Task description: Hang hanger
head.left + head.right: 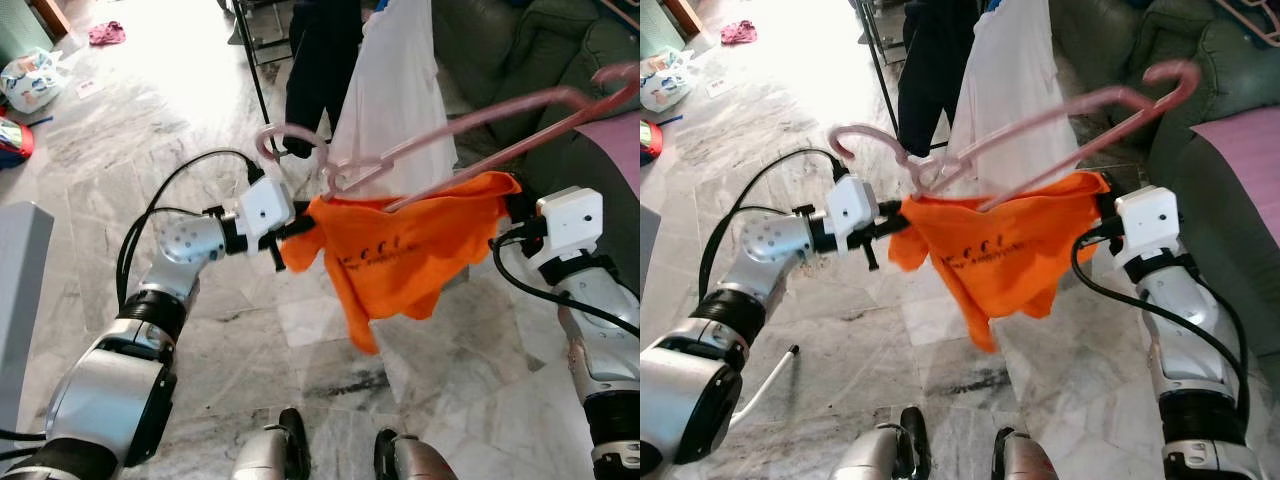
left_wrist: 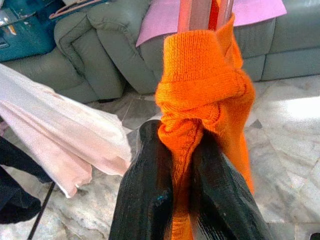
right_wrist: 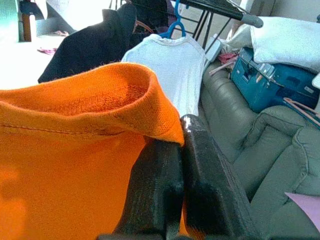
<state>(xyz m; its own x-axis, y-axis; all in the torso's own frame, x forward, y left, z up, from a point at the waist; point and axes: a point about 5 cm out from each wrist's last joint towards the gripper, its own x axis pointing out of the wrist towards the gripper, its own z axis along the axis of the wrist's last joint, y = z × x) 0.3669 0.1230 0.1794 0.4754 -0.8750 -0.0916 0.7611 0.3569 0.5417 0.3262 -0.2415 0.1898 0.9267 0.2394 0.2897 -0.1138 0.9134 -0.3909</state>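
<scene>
In the left eye view, an orange shirt (image 1: 400, 250) is stretched in the air between the two grippers above the marble floor (image 1: 120, 160), with a pink hanger (image 1: 450, 130) lying across its top edge, its hook curling at the shirt's left end (one long arm runs up toward the grey sofa (image 1: 590, 60)). The left gripper (image 1: 290, 232) holds the shirt's left end, and the right gripper (image 1: 512, 212) holds its right end. Behind the shirt hang a white garment (image 1: 395, 90) and a dark garment (image 1: 320, 60). In the left wrist view, the two black fingers (image 2: 147, 195) are clamped on a bunched fold of orange knit. In the right wrist view, the fingers (image 3: 210, 185) are pressed together on the shirt's hem, with a black drying rack (image 3: 220, 7) above the white garment.
</scene>
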